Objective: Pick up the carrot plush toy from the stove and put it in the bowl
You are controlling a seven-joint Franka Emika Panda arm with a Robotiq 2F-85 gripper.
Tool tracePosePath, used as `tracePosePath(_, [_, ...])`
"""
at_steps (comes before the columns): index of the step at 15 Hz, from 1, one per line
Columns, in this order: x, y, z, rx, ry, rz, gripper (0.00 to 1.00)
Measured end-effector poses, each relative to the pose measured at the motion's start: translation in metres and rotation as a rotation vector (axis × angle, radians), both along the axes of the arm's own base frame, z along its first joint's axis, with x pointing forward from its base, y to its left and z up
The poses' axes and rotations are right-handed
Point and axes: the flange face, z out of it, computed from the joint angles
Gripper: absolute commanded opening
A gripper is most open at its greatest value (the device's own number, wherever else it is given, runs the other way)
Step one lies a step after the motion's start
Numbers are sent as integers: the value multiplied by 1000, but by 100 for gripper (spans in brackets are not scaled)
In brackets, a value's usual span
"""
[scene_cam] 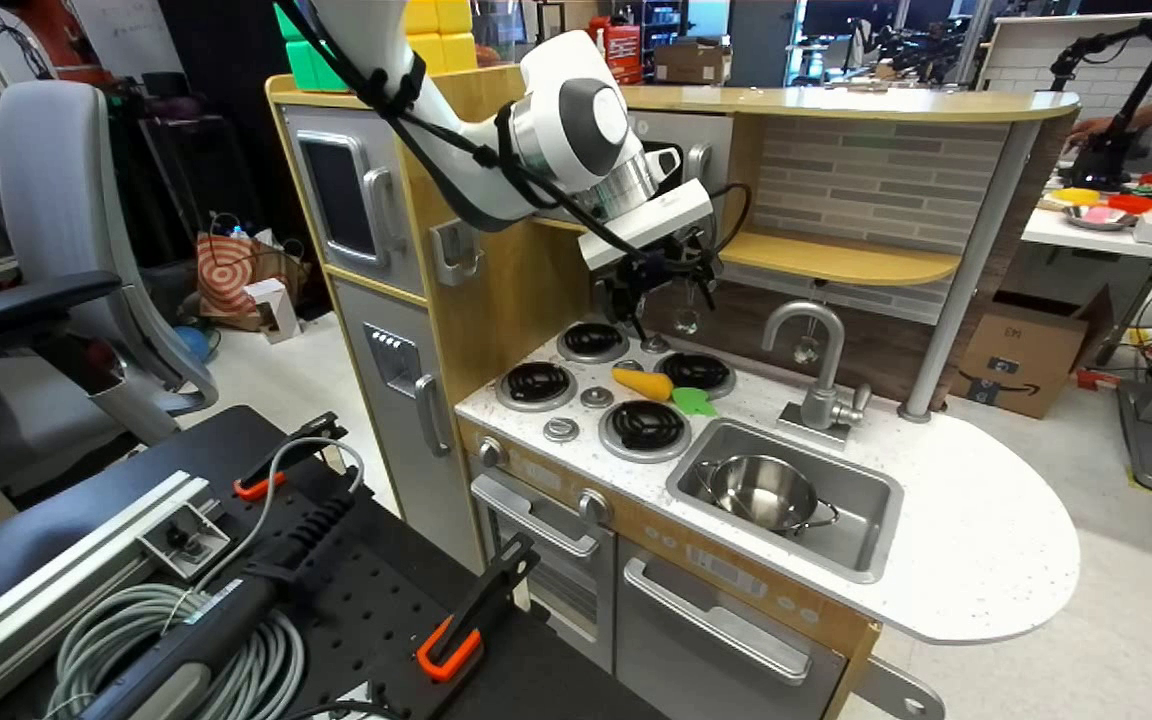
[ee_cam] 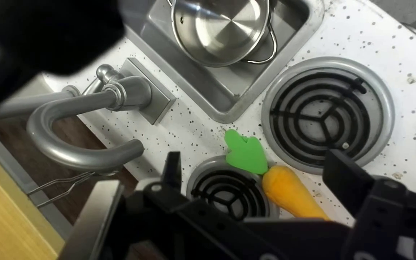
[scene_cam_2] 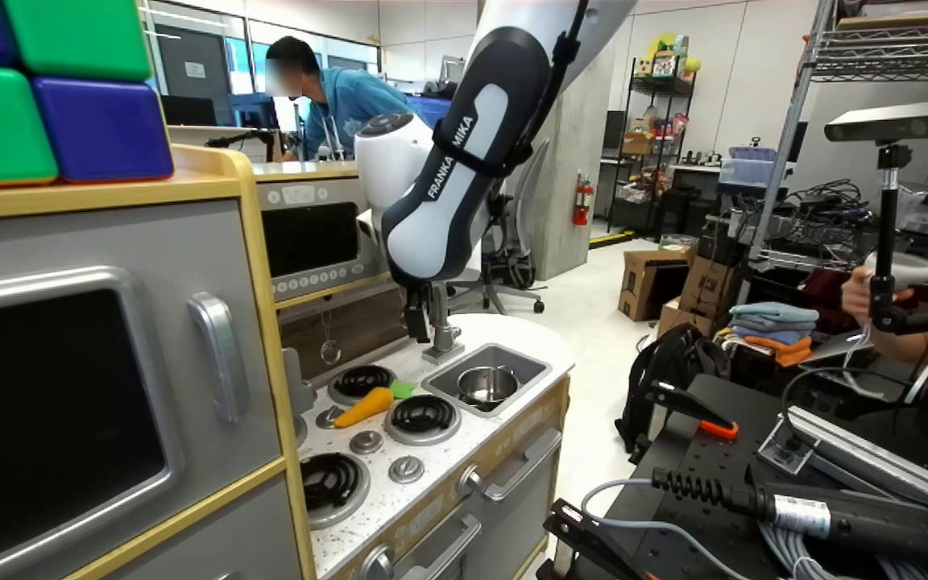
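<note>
The carrot plush toy lies on the stove (scene_cam: 519, 424) between two burners. Its orange body shows in both exterior views (scene_cam: 643, 383) (scene_cam_2: 366, 407) and in the wrist view (ee_cam: 289, 189), where the gripper base hides its narrow end. Its green top overlaps a burner's rim. A steel two-handled pot, the bowl-like vessel, stands in the sink (scene_cam: 764, 490); it also shows in the wrist view (ee_cam: 222, 32). My gripper (scene_cam: 674, 315) is above the back of the stove, apart from the toy. In the wrist view the gripper (ee_cam: 253, 158) is open, with nothing between its fingers.
The steel faucet (scene_cam: 816, 350) stands behind the sink basin (scene_cam: 881, 545), close to the gripper in the wrist view (ee_cam: 85, 155). A tall wooden cabinet (scene_cam: 496, 330) flanks the stove. A wooden shelf (scene_cam: 836, 257) and grey post (scene_cam: 971, 260) stand above the counter. Clear trinkets hang below the shelf.
</note>
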Motion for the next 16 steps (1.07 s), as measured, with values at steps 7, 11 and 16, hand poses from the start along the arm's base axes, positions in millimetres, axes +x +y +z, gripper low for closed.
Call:
tracePosePath(7, [-2,4,-10,-12,24,132,100])
tracePosePath(11, [0,-2,-17,65,-47,305,100])
tracePosePath(16, [-18,-24,-54,229,-124,397,100])
